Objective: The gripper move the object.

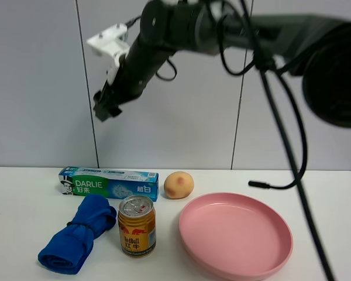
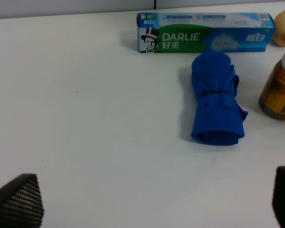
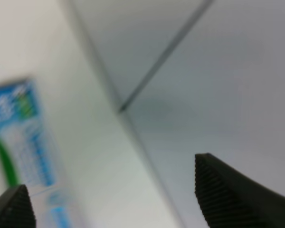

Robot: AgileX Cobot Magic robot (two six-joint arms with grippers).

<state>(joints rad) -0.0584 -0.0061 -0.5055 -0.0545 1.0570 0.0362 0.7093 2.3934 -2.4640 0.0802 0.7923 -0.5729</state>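
The green and light blue DARLIE toothpaste box (image 1: 108, 182) lies flat at the back left of the white table. It also shows in the left wrist view (image 2: 204, 32) and, blurred, in the right wrist view (image 3: 23, 152). My right gripper (image 1: 105, 108), slim and dark with a white block, hangs high in the air above the box, well clear of it. Its jaws stand wide apart and empty in the right wrist view (image 3: 111, 173). My left gripper (image 2: 152, 190) is open and empty over bare table, on the near side of the box; it is out of the exterior view.
A rolled blue cloth (image 1: 79, 234) (image 2: 216, 104) lies just in front of the box. A gold drink can (image 1: 137, 225) (image 2: 280, 92) stands beside the cloth. A peach-coloured fruit (image 1: 179, 185) sits at the box's right end. A pink plate (image 1: 234, 234) lies front right. A black cable (image 1: 269, 185) hangs down.
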